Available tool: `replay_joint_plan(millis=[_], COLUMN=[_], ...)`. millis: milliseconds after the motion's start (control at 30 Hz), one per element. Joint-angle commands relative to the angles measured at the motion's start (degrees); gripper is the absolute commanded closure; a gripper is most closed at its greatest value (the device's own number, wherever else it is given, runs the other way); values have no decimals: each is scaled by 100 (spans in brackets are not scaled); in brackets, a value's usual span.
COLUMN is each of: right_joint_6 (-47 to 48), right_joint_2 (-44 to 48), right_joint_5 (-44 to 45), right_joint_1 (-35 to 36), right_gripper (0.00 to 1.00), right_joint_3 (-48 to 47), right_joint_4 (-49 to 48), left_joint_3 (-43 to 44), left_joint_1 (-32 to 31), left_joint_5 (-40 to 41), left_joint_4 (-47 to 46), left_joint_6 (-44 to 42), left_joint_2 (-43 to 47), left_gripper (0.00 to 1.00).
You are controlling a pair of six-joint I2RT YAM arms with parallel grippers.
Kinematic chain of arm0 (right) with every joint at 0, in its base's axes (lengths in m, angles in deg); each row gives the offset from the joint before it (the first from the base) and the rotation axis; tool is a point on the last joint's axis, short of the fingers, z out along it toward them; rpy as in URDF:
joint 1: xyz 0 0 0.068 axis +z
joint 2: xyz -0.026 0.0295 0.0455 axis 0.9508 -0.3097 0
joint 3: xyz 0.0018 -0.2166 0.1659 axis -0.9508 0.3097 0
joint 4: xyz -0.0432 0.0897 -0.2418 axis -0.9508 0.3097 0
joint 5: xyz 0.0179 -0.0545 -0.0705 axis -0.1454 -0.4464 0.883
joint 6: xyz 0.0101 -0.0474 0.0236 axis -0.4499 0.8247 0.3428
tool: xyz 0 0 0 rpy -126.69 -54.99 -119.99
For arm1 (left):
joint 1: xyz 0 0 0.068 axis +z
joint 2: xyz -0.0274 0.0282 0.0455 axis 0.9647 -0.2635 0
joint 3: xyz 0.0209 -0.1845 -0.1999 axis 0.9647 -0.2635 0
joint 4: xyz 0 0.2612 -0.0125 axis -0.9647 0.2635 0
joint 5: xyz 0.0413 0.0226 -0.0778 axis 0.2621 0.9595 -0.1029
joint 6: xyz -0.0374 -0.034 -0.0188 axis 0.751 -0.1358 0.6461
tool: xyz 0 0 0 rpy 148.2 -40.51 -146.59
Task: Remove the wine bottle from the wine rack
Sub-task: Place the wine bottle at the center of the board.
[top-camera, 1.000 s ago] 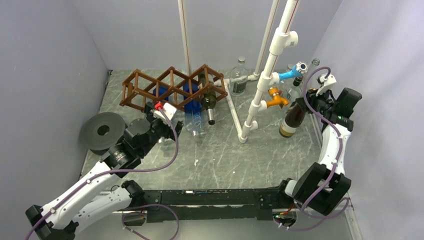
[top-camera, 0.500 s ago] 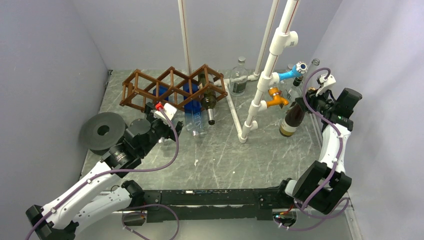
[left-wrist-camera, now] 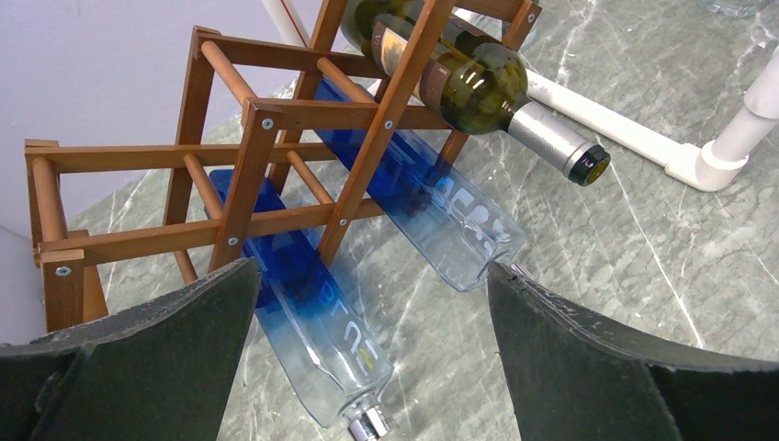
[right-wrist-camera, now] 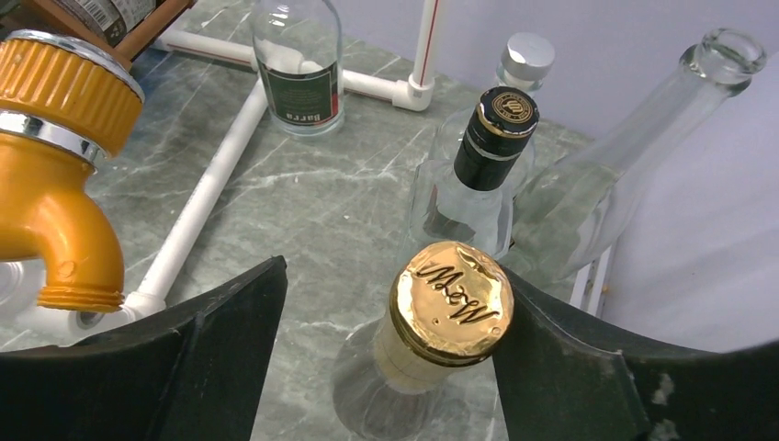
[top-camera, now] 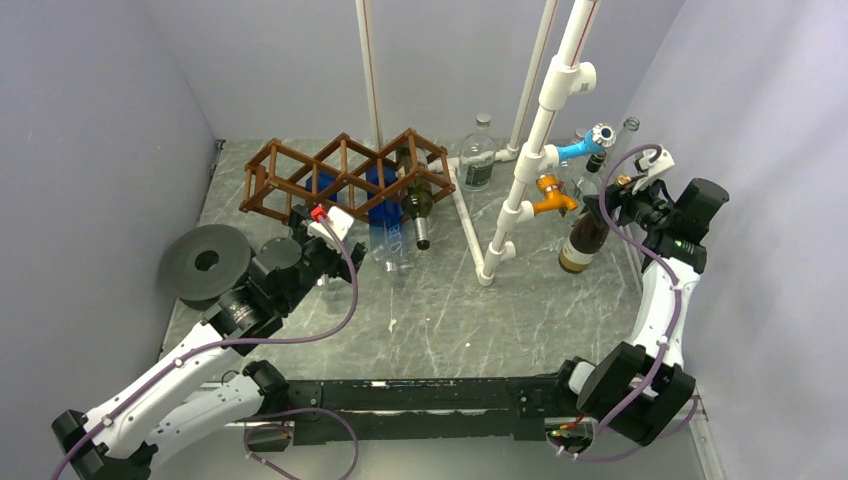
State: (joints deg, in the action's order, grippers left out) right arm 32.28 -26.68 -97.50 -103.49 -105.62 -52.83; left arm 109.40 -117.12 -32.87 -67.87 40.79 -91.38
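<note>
Right gripper (right-wrist-camera: pixel 395 273) has sprung apart off the gold-capped wine bottle (right-wrist-camera: pixel 450 299); left gripper (left-wrist-camera: pixel 374 268) gapes wide.

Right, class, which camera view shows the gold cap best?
Right wrist: the gold cap sits close up, lettering clear, inside the open right gripper. Top view shows that bottle's dark body, but the cap is too small to make out. Left wrist misses it.
</note>
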Motion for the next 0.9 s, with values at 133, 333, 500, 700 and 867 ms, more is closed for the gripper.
replay_joint_plan(millis=[133,333,500,700,867], right_joint_6=[-391,-432,-481,-348,55], right_joint_2=[792,1219,1469,1789,1940], right_joint_5=[505,1020,1133,834,317], right_joint_1=[-16,-28,-85,-99,-99], right_gripper=[8,3,2,2,2], right_joint_3=[64,-2,-125,-198,-262], right_joint_4=[9,494,950,1682,2508], left_joint_3=[26,26,22,26,18], left_joint_1=[29,32,35,33,31], left_joint_5=[75,75,89,39,-28], left_joint_4=[-231,-221,-225,-219,-221], left_joint_6=[-40,-37,-32,-22,-4], left_joint_2=[95,129,172,181,170], left_gripper=[0,0,1,0,0])
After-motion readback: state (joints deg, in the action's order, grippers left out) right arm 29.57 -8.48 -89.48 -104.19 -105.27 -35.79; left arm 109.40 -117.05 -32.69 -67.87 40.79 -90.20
